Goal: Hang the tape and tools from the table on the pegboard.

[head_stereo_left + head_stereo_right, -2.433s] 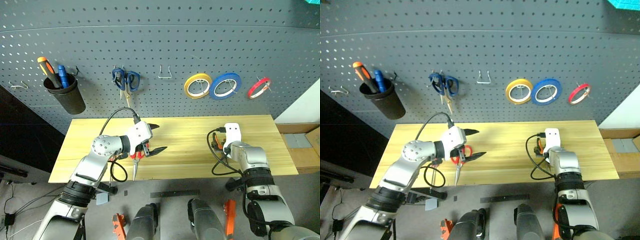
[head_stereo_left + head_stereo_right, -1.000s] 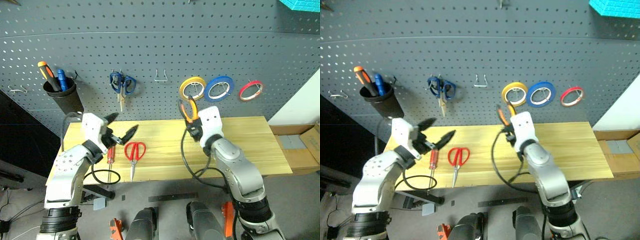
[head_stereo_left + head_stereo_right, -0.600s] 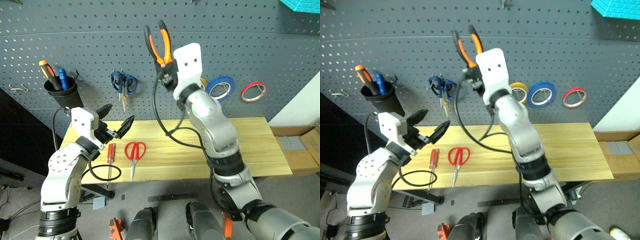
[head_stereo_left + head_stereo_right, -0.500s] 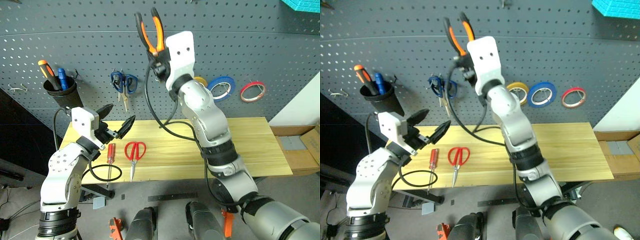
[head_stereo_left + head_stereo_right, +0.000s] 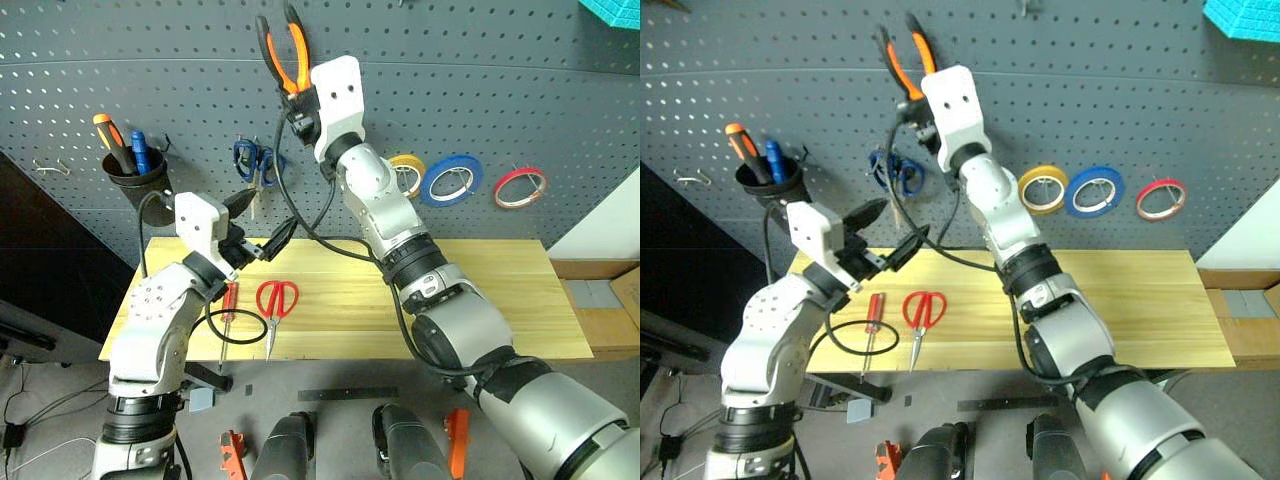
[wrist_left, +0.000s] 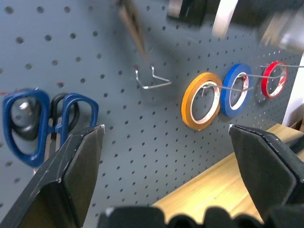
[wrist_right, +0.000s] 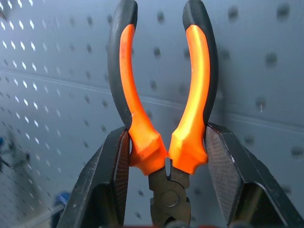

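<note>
Pliers [image 7: 164, 118] gripped handles-up in the right gripper [image 5: 300, 100], raised against the pegboard [image 5: 500, 90].
Nearer, red scissors [image 5: 272, 300] and red screwdriver [image 5: 228, 300] lie on the table [image 5: 480, 290] beneath the left gripper [image 5: 262, 225], fingers wide and empty; red tape [image 5: 520, 187] hangs on the board.

Pegboard [image 5: 500, 70]: we find open panel above the empty wire hook [image 6: 151, 80], flanked by blue-looped scissors [image 5: 256, 160] and the yellow roll [image 5: 405, 175]. Table [image 5: 480, 300]: our right half lies bare; scissors [image 5: 274, 305] and screwdriver [image 5: 229, 310] occupy the left.

Nose of the pliers [image 7: 164, 142] cut off below the right claw [image 7: 167, 167].
</note>
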Tool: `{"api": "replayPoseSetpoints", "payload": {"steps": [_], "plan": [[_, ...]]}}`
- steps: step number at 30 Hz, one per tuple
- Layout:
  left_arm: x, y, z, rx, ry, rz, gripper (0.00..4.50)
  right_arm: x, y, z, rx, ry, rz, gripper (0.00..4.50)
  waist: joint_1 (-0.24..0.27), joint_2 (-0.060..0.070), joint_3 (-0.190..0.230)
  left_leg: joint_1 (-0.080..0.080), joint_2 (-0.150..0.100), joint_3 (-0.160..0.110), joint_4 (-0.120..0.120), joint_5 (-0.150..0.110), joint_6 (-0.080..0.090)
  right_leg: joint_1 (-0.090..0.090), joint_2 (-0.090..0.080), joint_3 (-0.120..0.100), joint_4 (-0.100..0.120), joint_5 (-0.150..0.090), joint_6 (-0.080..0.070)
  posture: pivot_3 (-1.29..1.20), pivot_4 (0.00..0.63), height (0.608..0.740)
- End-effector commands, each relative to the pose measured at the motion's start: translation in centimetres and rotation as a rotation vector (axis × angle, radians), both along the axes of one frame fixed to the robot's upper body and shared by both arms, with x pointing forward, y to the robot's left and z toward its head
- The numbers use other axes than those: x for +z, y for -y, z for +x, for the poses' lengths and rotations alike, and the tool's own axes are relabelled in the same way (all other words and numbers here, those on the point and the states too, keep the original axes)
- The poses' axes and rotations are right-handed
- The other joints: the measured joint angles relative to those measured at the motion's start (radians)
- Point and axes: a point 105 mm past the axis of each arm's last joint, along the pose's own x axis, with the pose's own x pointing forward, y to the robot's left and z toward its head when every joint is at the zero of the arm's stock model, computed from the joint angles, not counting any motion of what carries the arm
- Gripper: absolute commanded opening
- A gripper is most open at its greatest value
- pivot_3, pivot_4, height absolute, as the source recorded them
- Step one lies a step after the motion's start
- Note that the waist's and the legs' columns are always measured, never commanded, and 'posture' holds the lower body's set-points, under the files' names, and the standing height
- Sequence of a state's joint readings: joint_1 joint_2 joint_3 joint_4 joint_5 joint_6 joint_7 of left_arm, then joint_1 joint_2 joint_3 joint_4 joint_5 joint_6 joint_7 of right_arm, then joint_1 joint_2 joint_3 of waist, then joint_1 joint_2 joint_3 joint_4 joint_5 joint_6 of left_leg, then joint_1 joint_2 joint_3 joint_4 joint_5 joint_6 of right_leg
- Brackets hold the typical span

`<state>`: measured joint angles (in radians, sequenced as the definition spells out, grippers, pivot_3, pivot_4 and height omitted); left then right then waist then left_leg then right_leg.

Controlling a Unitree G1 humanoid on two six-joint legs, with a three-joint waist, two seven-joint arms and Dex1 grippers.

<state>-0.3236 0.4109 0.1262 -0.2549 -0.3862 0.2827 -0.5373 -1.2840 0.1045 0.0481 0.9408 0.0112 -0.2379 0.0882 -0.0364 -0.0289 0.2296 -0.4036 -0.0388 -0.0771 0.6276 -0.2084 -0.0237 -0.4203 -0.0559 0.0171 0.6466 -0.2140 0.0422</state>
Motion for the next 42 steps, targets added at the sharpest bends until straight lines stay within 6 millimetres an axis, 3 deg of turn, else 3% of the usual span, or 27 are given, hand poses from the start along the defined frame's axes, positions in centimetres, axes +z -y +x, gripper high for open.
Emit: {"api": "replayPoseSetpoints", "payload": {"steps": [1,8,18,34,35,41,42], "plan": [[1.5,0.9,0.3,-0.013,0.071,0.0,4.5,2.3,0.5,-0.2,-0.006,0.109,0.01,1.83,0.003,0.0,0.0,0.0,0.0,0.0,0.0,0.0,0.0,0.0,0.0,0.0,0.0,0.0,0.0,0.08,0.173,0.74],[1.5,1.4,0.6,-0.029,0.079,-0.003,4.5,1.7,1.7,0.9,-0.053,0.084,0.001,1.83,0.005,0.0,0.0,0.0,0.0,0.0,-0.001,0.0,0.0,-0.001,0.001,0.0,0.001,0.0,-0.001,0.09,0.18,0.74],[1.3,1.3,0.8,-0.03,0.08,0.006,4.5,-0.6,3.5,2.1,-0.126,0.021,-0.026,1.83,0.009,0.0,0.0,0.0,0.0,-0.001,0.0,0.001,-0.002,0.0,0.001,0.0,0.001,0.0,-0.001,0.11,0.182,0.74],[0.6,1.4,1.6,-0.005,0.056,0.016,4.5,-6.6,6.6,3.7,-0.248,-0.139,-0.148,1.82,0.013,0.0,0.0,0.0,0.0,-0.001,0.001,0.002,-0.003,0.001,0.001,0.0,0.001,0.0,-0.001,0.06,0.189,0.74],[0.5,1.4,1.6,-0.003,0.053,0.016,4.5,-6.9,6.7,3.8,-0.246,-0.157,-0.153,2.54,0.013,0.0,0.0,0.0,0.0,-0.001,0.001,0.002,-0.003,0.001,0.001,-0.001,0.0,0.0,-0.001,0.05,0.19,0.74],[-0.2,1.4,2.1,0.032,0.012,0.008,4.5,-8.8,7.4,4.1,-0.233,-0.25,-0.243,4.47,0.011,0.0,0.0,0.003,0.0,-0.001,0.002,0.003,-0.002,0.005,0.001,-0.001,0.0,0.001,-0.002,0.02,0.189,0.74],[-0.4,1.4,2.2,0.039,0.001,0.004,4.5,-9.2,7.4,4.0,-0.221,-0.266,-0.262,4.47,0.011,0.0,0.0,0.003,0.0,-0.001,0.002,0.004,-0.001,0.006,0.001,-0.001,0.0,0.0,-0.001,0.02,0.189,0.74]]}}
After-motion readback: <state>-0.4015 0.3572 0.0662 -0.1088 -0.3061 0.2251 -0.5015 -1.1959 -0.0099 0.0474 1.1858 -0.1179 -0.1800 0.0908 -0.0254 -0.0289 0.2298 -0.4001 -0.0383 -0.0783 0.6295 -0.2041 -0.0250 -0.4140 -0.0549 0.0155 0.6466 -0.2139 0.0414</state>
